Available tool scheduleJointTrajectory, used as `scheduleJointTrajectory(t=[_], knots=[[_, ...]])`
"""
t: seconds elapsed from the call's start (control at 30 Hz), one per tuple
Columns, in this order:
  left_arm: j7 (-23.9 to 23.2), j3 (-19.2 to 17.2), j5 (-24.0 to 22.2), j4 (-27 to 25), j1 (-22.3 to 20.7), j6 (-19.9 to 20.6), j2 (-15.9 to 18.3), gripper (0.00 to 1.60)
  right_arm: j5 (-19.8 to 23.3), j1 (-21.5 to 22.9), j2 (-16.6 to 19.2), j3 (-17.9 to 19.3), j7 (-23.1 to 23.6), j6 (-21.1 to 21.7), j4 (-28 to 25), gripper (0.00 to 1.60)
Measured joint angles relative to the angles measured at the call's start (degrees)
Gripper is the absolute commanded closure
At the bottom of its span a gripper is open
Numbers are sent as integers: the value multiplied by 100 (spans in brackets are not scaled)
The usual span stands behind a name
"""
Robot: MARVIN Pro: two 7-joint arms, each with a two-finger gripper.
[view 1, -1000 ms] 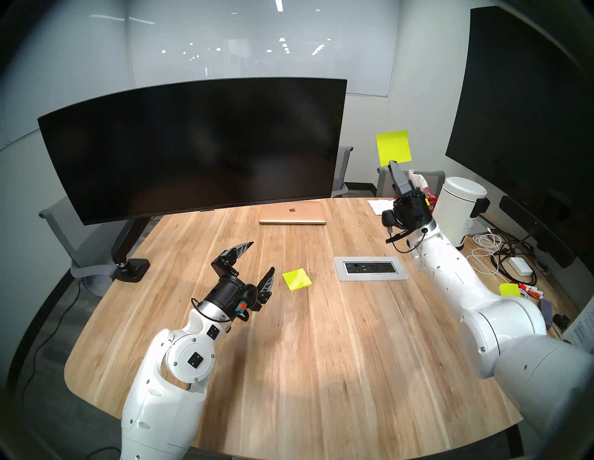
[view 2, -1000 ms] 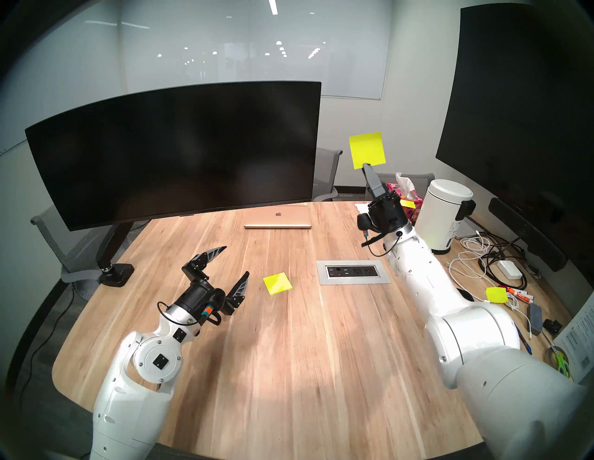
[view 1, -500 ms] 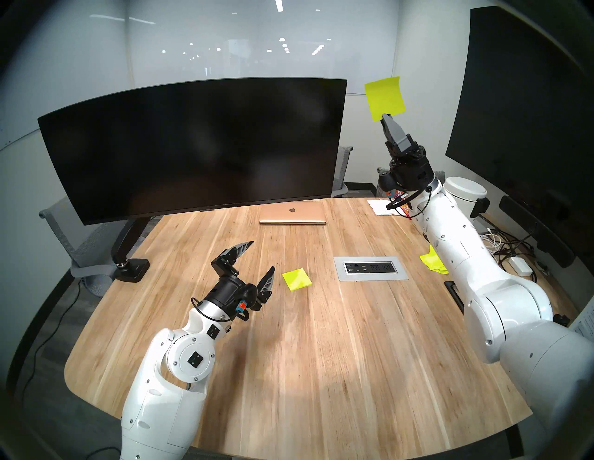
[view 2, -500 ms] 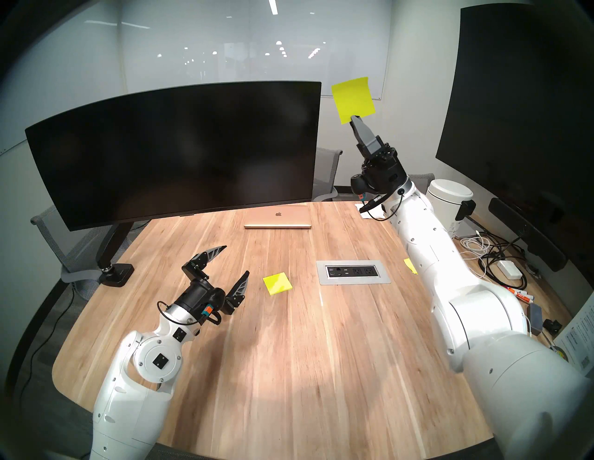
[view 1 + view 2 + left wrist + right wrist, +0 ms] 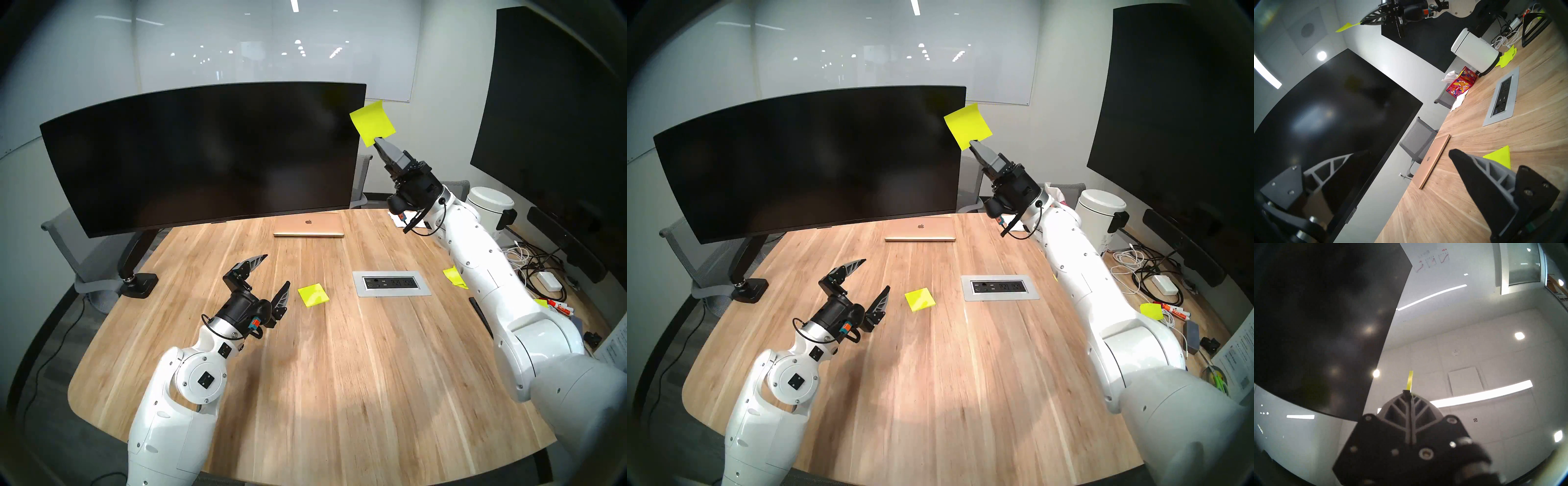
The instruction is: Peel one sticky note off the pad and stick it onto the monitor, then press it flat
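The right gripper (image 5: 379, 141) is clamping the note (image 5: 372, 123) at the monitor's (image 5: 203, 156) three o'clock edge while the left gripper (image 5: 276, 273) is hanging apart.

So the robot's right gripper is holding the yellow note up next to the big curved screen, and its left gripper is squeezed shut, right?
Not quite. The left gripper is wide open and holds nothing, as the head view shows. The rest is right: the right gripper pinches the note up by the right edge of the monitor.
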Motion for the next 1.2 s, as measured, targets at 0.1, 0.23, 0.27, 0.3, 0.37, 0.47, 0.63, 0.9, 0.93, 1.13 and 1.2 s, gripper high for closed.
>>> scheduleJointTrajectory(t=[0.1, 0.23, 0.27, 0.3, 0.37, 0.47, 0.63, 0.9, 0.93, 1.13, 1.2], knots=[[0, -1, 1, -4, 4, 0, -1, 0, 41, -137, 8, 94, 348, -93, -218, 160], [0, -1, 3, -9, 7, 1, -1, 0, 99, -248, 4, 177, 698, -164, -403, 160], [0, -1, 3, -10, 8, 1, -1, 0, 115, -275, -1, 197, 809, -183, -446, 160], [0, -2, 4, -11, 8, 1, -1, 0, 128, -295, -9, 211, 905, -200, -475, 160], [0, -2, 5, -13, 11, 1, -2, 0, 150, -333, -42, 229, 1108, -240, -514, 160], [0, -2, 7, -14, 13, 1, -2, 0, 156, -341, -86, 230, 1240, -269, -515, 160], [0, -3, 8, -15, 16, 1, -3, 0, 155, -335, -164, 230, 1341, -280, -457, 160], [0, -4, 10, -16, 18, 1, -4, 0, 154, -297, -269, 230, 1375, -246, -284, 160], [0, -4, 10, -16, 18, 1, -5, 0, 153, -285, -282, 230, 1368, -243, -246, 160], [0, -5, 10, -16, 18, 1, -5, 0, 128, -166, -367, 195, 1323, -239, 73, 160], [0, -5, 10, -16, 18, 1, -6, 0, 105, -118, -391, 156, 1308, -239, 173, 160]])
